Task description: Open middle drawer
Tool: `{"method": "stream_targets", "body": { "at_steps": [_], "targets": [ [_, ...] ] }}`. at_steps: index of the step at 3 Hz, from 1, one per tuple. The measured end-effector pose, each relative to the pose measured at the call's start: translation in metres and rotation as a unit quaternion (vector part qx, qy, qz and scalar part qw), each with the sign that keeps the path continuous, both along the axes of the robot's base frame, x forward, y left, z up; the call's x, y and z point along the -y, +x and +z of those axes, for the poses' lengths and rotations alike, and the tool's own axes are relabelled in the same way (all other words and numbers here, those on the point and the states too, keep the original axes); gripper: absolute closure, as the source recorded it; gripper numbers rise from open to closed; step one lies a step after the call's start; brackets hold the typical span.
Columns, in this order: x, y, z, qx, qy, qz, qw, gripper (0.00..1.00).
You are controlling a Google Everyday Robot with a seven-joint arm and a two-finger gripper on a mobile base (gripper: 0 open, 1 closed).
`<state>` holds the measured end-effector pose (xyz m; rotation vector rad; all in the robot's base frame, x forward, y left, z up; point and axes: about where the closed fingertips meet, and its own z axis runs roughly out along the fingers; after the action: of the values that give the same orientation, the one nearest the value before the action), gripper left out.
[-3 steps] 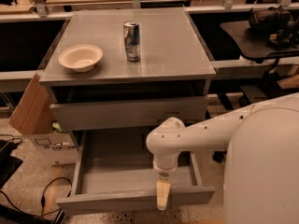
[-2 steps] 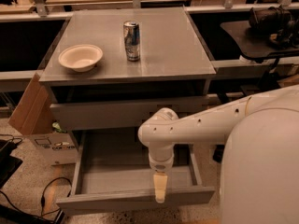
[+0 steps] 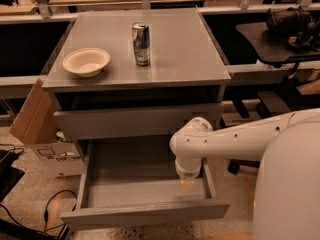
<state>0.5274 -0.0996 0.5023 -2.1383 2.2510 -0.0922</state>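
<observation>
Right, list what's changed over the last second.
The gripper moved back and rightward in the picture, away from the front panel of the middle drawer, and now hangs over the drawer's inside near its right wall. The drawer stays pulled out as before; the bowl and the drink can on the cabinet top have not moved.

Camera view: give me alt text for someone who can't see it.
A white robot arm's gripper points down into the pulled-out middle drawer of a grey cabinet, near the drawer's right wall. On the cabinet top stand a pale bowl and a drink can; the drawer above is closed.
</observation>
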Motion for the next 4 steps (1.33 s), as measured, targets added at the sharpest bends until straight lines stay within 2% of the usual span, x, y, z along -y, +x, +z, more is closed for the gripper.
{"method": "stream_targets", "body": {
  "at_steps": [1,2,3,4],
  "targets": [
    [0.023,0.014,-0.029,0.032,0.012,0.005,0.9994,0.72],
    [0.041,0.015,-0.065,0.042,0.008,-0.008,0.9991,0.95],
    [0.062,-0.002,-0.102,0.021,0.016,-0.035,0.9990,1.00],
    [0.070,-0.034,-0.112,-0.014,0.024,-0.051,0.9983,1.00]
  ]
}}
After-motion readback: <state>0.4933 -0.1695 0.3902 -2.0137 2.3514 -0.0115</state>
